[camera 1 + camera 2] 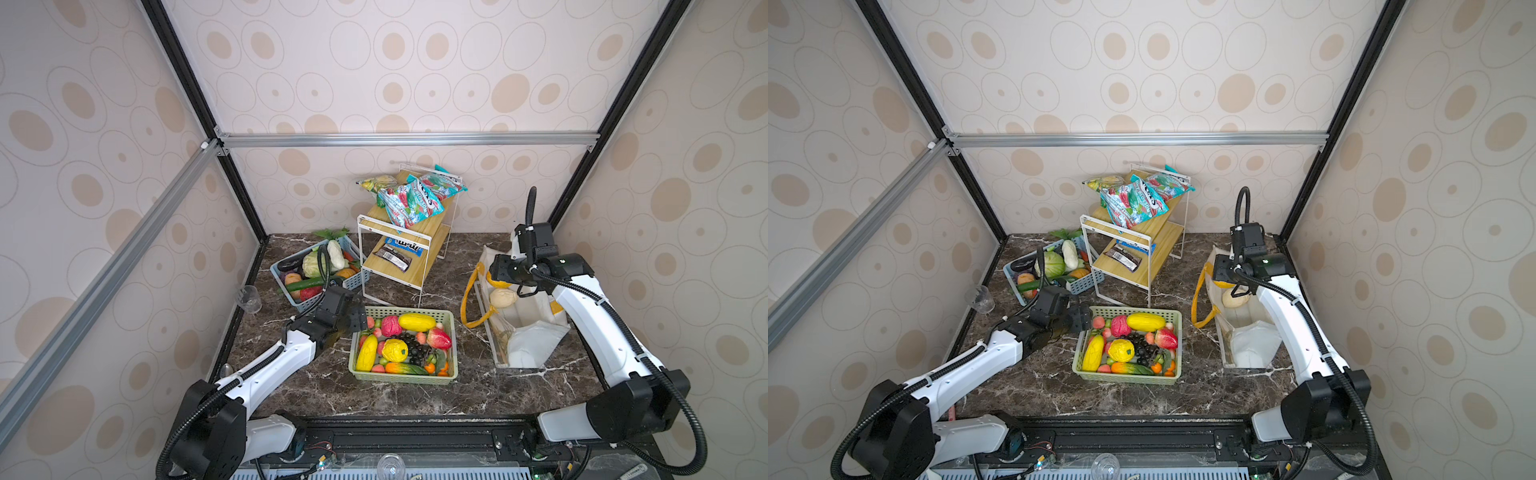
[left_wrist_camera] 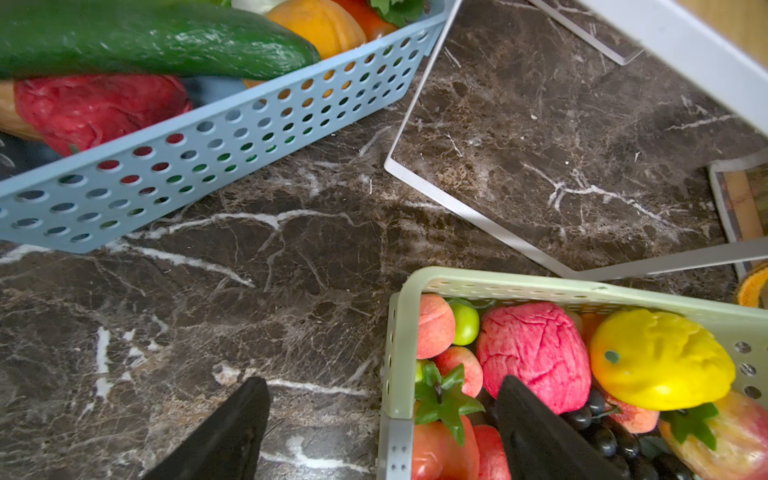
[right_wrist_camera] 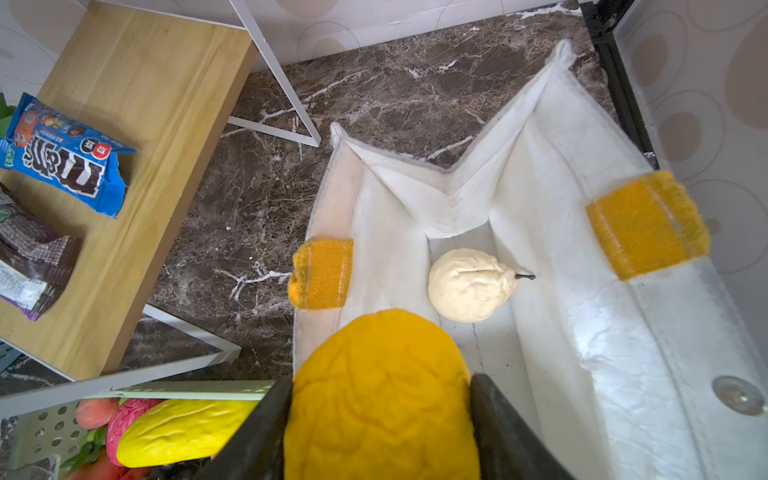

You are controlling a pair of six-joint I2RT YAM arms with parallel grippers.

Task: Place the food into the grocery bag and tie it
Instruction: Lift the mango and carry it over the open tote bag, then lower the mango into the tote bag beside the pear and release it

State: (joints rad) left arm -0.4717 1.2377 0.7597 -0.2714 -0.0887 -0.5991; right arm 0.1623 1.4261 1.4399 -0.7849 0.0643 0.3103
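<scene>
dark marbled counter (image 1: 415,399) is filling the floor of a booth with dotted beige walls. the grocery bag (image 1: 530,332) is lying along the counter's right edge, its mouth gaping upward and a mustard strap (image 1: 469,307) drooping toward the middle. the right end effector (image 3: 382,378) is hovering over the bag's far end, its jaws clamped on an orange-yellow fruit (image 3: 374,353). a pale pear (image 3: 467,284) is resting on the bag's floor near it. the green basket (image 1: 405,310) is sitting at the counter's front middle, holding more toy fruit. the left end effector (image 2: 382,384) is hanging at this basket's far left corner, jaws spread apart and gripping nothing, one finger over bare counter and one over the fruit. the blue basket (image 1: 353,282) is sitting toward the back left corner, beside a white-framed shelf (image 1: 428,226).
</scene>
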